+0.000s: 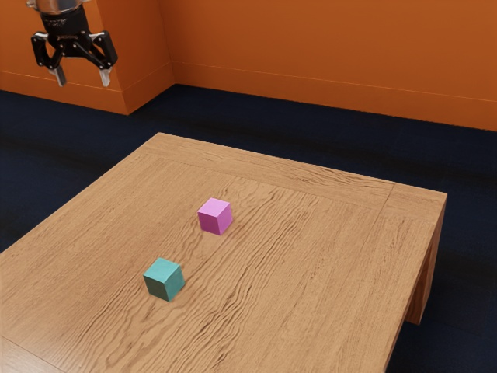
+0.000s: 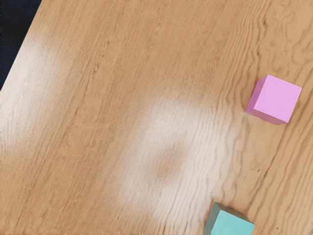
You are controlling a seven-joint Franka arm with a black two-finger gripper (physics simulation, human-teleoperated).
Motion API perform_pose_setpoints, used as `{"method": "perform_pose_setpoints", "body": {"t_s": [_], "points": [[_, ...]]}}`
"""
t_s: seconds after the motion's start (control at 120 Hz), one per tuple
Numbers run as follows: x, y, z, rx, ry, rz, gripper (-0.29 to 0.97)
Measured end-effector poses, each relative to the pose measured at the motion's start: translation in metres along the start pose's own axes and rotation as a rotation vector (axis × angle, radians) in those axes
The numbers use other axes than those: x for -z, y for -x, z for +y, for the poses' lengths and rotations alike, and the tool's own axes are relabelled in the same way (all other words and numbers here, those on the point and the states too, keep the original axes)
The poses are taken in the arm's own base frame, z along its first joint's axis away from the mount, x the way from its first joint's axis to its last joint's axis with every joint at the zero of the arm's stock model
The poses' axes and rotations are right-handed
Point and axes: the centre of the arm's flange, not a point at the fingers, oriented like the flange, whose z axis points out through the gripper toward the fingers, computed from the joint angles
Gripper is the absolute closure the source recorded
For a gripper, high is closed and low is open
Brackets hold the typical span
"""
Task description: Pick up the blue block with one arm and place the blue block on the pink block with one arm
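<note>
End effector (image 1: 82, 78) hangs at the exterior view's upper left, well above the bench (image 1: 326, 264), its fingers spread and holding nothing. Blue block (image 1: 164, 279), teal in tint, rests flat on the bench, apart from the pink block (image 1: 215, 215) and nearer the camera

We look down on a wooden table (image 2: 98, 73) with wavy grain. The pink block (image 2: 274, 99) rests flat on the wood. The blue block (image 2: 229, 223), teal in tint, sits apart from it with bare wood between them, and we see only part of it. Pale glossy patches cross the table, the larger one enclosing a dim darker spot. Dark floor (image 2: 12, 34) shows beyond one table edge.
</note>
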Motion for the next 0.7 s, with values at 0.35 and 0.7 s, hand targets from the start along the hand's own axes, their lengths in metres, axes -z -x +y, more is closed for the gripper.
{"method": "perform_pose_setpoints", "body": {"t_s": [0.35,0.7], "points": [[0.172,0.085,-0.013,0.017,0.13,0.304,0.0],[0.035,0.089,0.038,-0.059,0.076,-0.008,0.0]]}}
